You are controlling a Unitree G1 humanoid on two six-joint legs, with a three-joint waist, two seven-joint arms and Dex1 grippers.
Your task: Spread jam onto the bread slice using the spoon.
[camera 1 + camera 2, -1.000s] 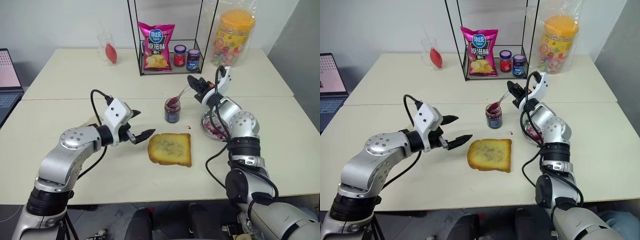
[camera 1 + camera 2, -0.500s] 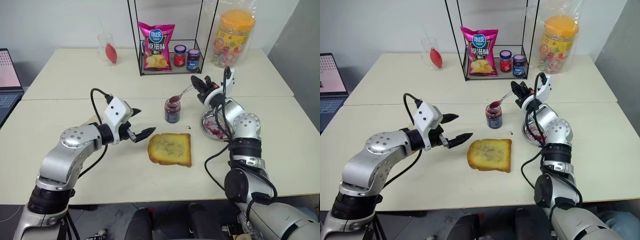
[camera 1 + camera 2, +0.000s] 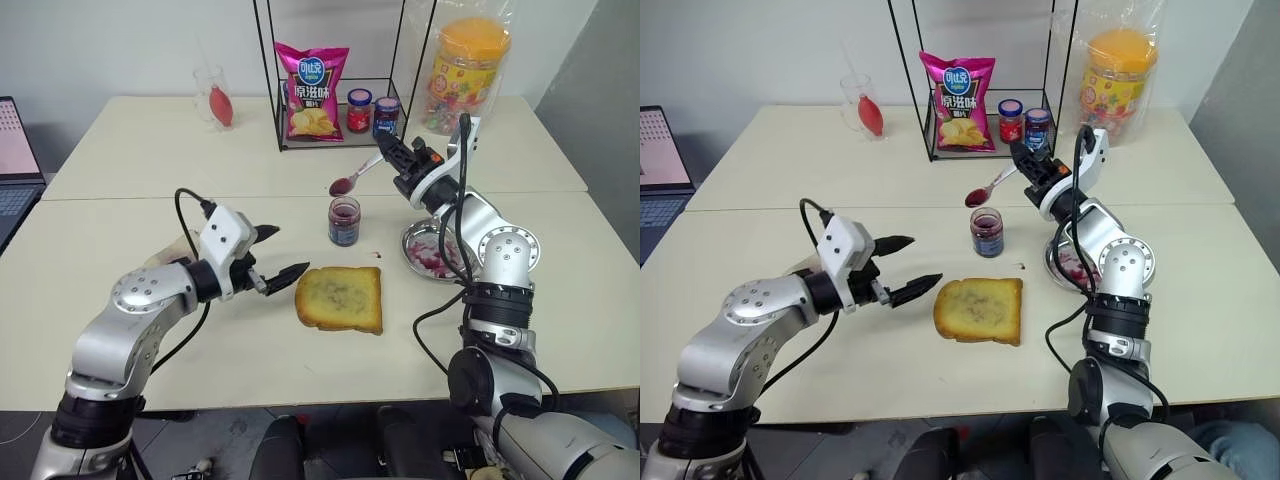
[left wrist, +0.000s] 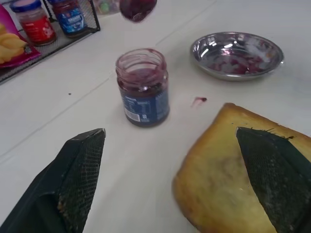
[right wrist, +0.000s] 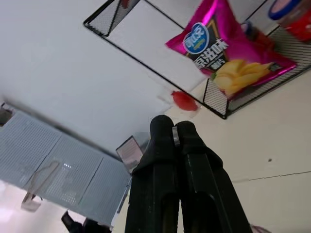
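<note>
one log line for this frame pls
right gripper: shut on spoon, jam-loaded, above jam jar | left gripper: open, beside bread slice | bread: unspread

Table bare around bread slice (image 3: 342, 298) — open approach from front and above. Jam (image 3: 344, 221) jar and dish (image 3: 432, 251) crowd the far side.

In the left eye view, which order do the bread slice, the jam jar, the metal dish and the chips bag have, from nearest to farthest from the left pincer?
1. bread slice, just beside the open left pincer, toward the robot's right.
2. jam jar, behind the bread.
3. metal dish, farther right, past the bread.
4. chips bag, far back in the wire rack.
</note>
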